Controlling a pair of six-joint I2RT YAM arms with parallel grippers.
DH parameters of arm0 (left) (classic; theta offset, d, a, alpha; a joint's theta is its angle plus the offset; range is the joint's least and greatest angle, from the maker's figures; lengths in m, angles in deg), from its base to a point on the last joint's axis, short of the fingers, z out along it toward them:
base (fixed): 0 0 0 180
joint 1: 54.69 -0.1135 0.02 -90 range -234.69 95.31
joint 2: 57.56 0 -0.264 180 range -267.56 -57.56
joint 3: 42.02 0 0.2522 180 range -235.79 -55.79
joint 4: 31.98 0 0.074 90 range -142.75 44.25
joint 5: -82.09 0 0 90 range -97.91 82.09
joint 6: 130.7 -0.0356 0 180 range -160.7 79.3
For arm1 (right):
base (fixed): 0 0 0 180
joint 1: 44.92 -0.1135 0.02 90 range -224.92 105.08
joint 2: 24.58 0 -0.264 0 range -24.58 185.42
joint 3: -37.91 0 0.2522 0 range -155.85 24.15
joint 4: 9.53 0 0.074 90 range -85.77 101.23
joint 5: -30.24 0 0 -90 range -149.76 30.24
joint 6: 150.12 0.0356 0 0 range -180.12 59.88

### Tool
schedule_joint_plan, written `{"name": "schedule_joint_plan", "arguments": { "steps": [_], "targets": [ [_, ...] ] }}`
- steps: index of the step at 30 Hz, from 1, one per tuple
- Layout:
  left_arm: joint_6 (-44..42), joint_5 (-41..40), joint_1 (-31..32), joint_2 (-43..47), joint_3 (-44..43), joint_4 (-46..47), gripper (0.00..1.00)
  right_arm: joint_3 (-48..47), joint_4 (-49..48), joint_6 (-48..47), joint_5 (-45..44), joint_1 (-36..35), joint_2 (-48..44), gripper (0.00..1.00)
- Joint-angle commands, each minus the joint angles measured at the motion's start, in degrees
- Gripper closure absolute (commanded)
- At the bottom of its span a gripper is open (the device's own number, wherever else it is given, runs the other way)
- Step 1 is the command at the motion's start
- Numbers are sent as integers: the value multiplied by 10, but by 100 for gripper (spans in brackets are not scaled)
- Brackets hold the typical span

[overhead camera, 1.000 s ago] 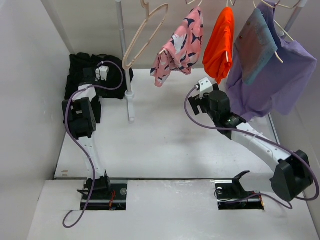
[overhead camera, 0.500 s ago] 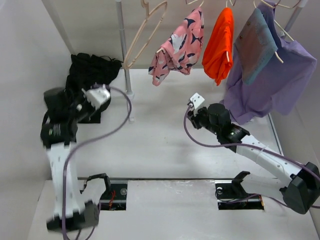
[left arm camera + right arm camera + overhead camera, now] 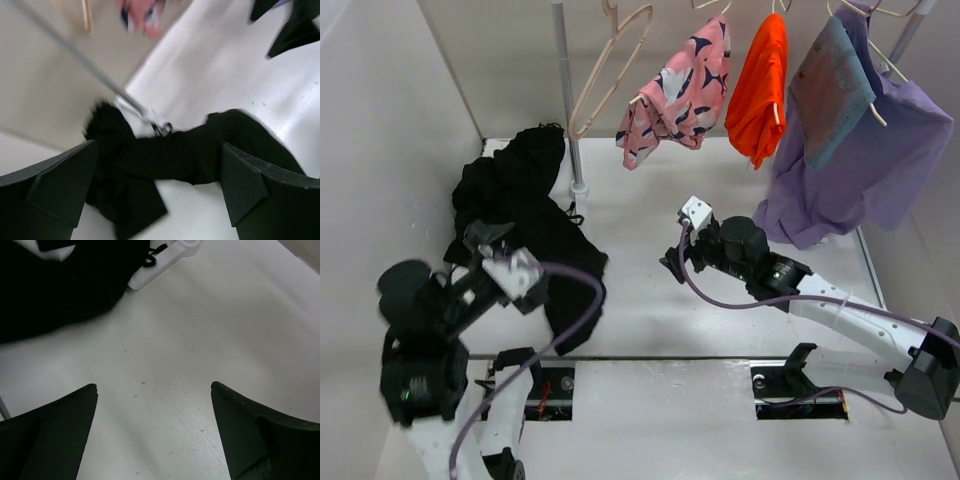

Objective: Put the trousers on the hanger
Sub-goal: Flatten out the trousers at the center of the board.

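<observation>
The trousers (image 3: 535, 230) lie in a long black heap on the left side of the table (image 3: 650, 290). One end is bunched up in the back left corner, beside the pole (image 3: 566, 100). The other end reaches toward the front, near the left arm. Part of the cloth sits right by the pole's white foot (image 3: 165, 260).

The hanger (image 3: 608, 75) hangs up high next to the pole. It is tilted and has nothing on it. It is well apart from the trousers.

The left gripper (image 3: 157, 145) is up above the trousers. Its fingers are spread wide and pinch nothing. The black cloth lies under it on the table.

The right gripper (image 3: 153, 386) is well above the bare middle of the table. Its fingers are spread wide too, with nothing between them. The trousers are off to its left.

A pink top (image 3: 675, 95), an orange top (image 3: 765, 85) and a purple top (image 3: 865, 160) hang on other hangers to the right.
</observation>
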Motion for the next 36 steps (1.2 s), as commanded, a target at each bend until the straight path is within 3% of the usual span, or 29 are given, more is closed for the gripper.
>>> {"name": "schedule_joint_plan", "arguments": {
  "steps": [1, 3, 4, 6, 7, 11, 18, 23, 24, 25, 26, 30, 32, 36],
  "targets": [
    [159, -153, 1, -19, 139, 161, 0, -39, -25, 18, -44, -2, 0, 0],
    [202, -223, 1, -57, 212, 268, 0, -45, -25, 24, -67, -2, 0, 0],
    [214, -246, 1, -116, 221, 345, 0, -50, -25, 24, -67, -2, 7, 0],
    [273, -289, 1, -195, 221, 399, 0, -56, -25, 24, -79, -2, 15, 0],
    [297, -303, 1, -278, 195, 437, 0, -67, -17, 24, -79, -2, 20, 0],
    [357, -382, 23, -450, 131, 511, 0, -78, 11, 24, -86, -7, 27, 0],
    [318, -609, 49, -688, 43, 629, 0, -85, 45, 36, -117, -7, 17, 0],
    [267, -627, 43, -797, -14, 619, 0, -80, 62, 57, -135, -7, -4, 0],
    [260, -619, 43, -797, 1, 624, 4, -80, 70, 57, -142, -7, -11, 0],
    [254, -608, 43, -797, 12, 624, 13, -80, 70, 70, -142, -7, -18, 0],
    [247, -583, 36, -787, 23, 624, 43, -75, 77, 70, -151, -7, -24, 0],
    [241, -527, 14, -740, 83, 618, 100, -63, 83, 81, -172, -7, -50, 0],
    [224, -503, -6, -695, 130, 618, 100, -48, 83, 87, -180, -7, -68, 0],
    [148, -361, -29, -558, 199, 565, 100, -37, 88, 92, -186, -12, -88, 0]
  ]
}}
